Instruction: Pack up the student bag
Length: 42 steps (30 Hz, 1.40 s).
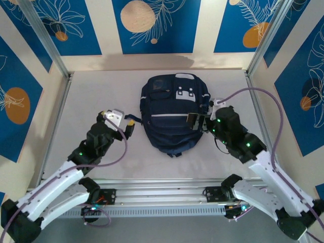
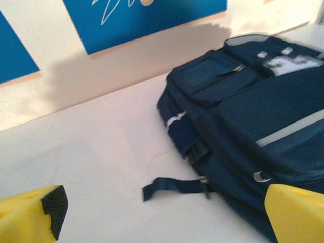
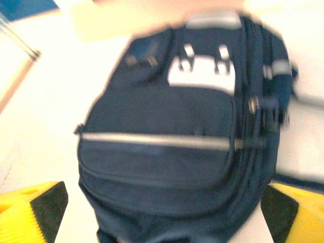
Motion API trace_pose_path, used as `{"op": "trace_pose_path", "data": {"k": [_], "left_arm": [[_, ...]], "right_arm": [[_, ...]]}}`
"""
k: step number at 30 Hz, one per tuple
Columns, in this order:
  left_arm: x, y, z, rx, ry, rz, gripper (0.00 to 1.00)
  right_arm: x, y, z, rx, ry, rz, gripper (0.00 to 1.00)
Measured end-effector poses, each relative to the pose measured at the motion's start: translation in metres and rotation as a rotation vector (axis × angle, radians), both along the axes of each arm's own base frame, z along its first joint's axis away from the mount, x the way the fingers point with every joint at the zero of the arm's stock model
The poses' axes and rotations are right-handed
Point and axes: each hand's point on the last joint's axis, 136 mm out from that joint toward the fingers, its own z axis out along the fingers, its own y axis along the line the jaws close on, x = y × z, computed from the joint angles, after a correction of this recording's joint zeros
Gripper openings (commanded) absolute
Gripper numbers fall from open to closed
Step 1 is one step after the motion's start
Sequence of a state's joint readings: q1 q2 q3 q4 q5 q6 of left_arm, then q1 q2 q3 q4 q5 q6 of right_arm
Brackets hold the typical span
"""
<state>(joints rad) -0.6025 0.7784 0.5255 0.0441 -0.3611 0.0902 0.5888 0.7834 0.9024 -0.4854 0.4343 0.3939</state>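
Observation:
The student bag (image 1: 174,114) is a navy-blue backpack lying flat in the middle of the white table, front pocket up, with a light stripe (image 3: 152,141) across it and white patches near its top. My left gripper (image 1: 130,127) stands open just left of the bag, near a loose dark strap (image 2: 174,186) on the table. In the left wrist view the bag (image 2: 253,101) lies to the right, and nothing sits in the left gripper (image 2: 162,215). My right gripper (image 1: 202,114) is open at the bag's right side. In its own view the right gripper (image 3: 164,215) hangs wide over the bag's (image 3: 172,126) lower part, holding nothing.
Metal frame posts (image 1: 48,38) and a raised table border (image 1: 61,106) close in the white table (image 1: 101,91). Blue patterned walls stand behind and at both sides. A metal rail (image 1: 162,195) runs along the near edge between the arm bases.

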Motion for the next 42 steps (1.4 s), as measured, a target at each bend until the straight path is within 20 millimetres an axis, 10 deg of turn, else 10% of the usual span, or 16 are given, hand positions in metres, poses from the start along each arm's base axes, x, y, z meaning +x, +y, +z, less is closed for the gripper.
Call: {"op": "trace_pose_path", "data": {"k": [4, 10, 19, 25, 29, 34, 42], "left_arm": [[0.025, 0.055, -0.063, 0.060, 0.079, 0.157, 1.00], [0.038, 0.124, -0.104, 0.029, 0.130, 0.372, 1.00], [0.061, 0.121, -0.142, -0.027, 0.137, 0.377, 1.00], [0.075, 0.111, -0.172, -0.031, 0.175, 0.319, 1.00], [0.100, 0.106, -0.148, -0.076, 0.128, 0.276, 1.00], [0.110, 0.107, -0.135, -0.093, 0.101, 0.265, 1.00], [0.107, 0.104, -0.143, -0.092, 0.136, 0.250, 1.00]], "right_arm": [[0.011, -0.002, -0.010, -0.164, -0.234, 0.105, 0.99], [0.046, -0.048, -0.102, -0.296, -0.198, 0.019, 0.99], [0.081, -0.129, -0.184, -0.201, -0.029, -0.255, 0.99], [0.101, -0.142, -0.200, -0.072, -0.085, -0.298, 0.99], [0.102, -0.131, -0.228, -0.050, -0.012, -0.252, 0.99], [0.139, -0.110, -0.190, -0.083, -0.096, -0.180, 0.99], [0.140, -0.108, -0.191, -0.094, -0.088, -0.171, 0.99]]}}
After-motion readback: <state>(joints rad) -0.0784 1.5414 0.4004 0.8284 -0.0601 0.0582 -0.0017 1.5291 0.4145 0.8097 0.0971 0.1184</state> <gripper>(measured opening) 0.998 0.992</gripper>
